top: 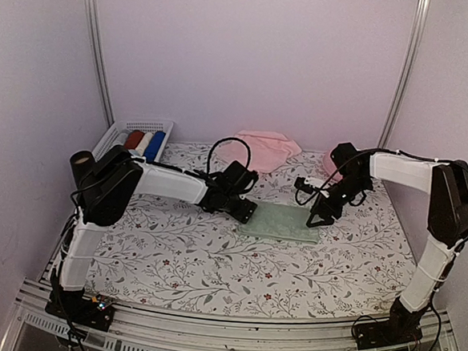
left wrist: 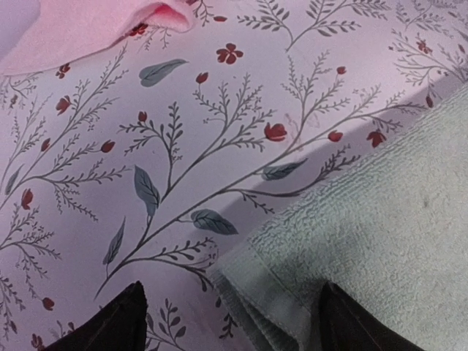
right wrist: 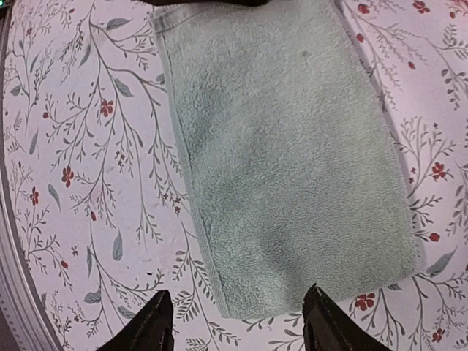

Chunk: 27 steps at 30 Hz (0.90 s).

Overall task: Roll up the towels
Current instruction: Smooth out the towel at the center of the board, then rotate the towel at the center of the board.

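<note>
While the mint towel point(top: 280, 224) lies flat (pink towel point(top: 264, 149) crumpled behind), left gripper point(left wrist: 230, 322) is open down at the table and right gripper point(right wrist: 238, 316) hovers open, so rolling likely needs an edge pinched first.

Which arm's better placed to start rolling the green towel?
Probably right: the right end effector squarely faces a short edge of the green towel; the left end effector sits at a corner.

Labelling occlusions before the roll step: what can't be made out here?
- Green towel, top view: left end under left gripper.
- Pink towel, left wrist view: cut off by frame's top edge.
- Basket contents, top view: too small to identify.
- Pink object, top view: mostly hidden behind right arm.
</note>
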{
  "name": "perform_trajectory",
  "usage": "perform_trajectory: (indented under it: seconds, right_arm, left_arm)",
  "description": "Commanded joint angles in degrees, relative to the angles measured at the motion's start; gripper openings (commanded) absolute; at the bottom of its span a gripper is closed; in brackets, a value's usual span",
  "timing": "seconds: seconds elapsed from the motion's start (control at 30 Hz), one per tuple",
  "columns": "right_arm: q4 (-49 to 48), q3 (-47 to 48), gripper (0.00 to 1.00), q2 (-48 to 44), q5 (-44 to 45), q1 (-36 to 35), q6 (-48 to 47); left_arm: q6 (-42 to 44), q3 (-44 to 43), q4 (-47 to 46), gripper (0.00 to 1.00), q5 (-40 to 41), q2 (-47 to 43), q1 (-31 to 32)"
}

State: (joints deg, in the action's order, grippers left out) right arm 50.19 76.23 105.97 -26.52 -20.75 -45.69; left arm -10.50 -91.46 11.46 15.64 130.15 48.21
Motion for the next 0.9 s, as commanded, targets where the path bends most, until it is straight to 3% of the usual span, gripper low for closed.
perform_trajectory:
  seconds: [0.0, 0.17, 0.3, 0.4, 0.63, 0.87]
  right_arm:
    - [-8.7, -0.7, 0.66, -5.0, 2.2, -0.3, 2.5]
    - [-17.8, -2.7, 0.74, -2.8, 13.1, -0.3, 7.8]
    - [-19.8, -3.1, 0.85, 0.3, 17.4, -0.4, 9.2]
    - [-20.4, -3.9, 1.00, 0.6, 19.3, -0.4, 8.6]
    - [-21.6, -6.5, 0.99, -1.2, 22.4, -1.4, 4.9]
    - [-25.9, -13.0, 0.99, -1.4, 32.5, -6.8, 0.0]
  left_arm:
    - [2.3, -3.4, 1.6, 0.83, 6.0, 3.2, -0.4]
    - [4.5, -8.3, 2.8, 0.97, 10.8, 5.3, -0.5]
    - [5.2, -10.4, 2.3, 0.97, 10.2, 3.4, -0.5]
    - [5.0, -10.3, 2.0, 0.97, 9.6, 0.9, -0.5]
    - [2.4, -3.2, -1.0, 0.97, 7.4, -7.1, -0.2]
    - [-0.8, 10.1, -4.1, 0.97, 7.1, -16.5, -0.2]
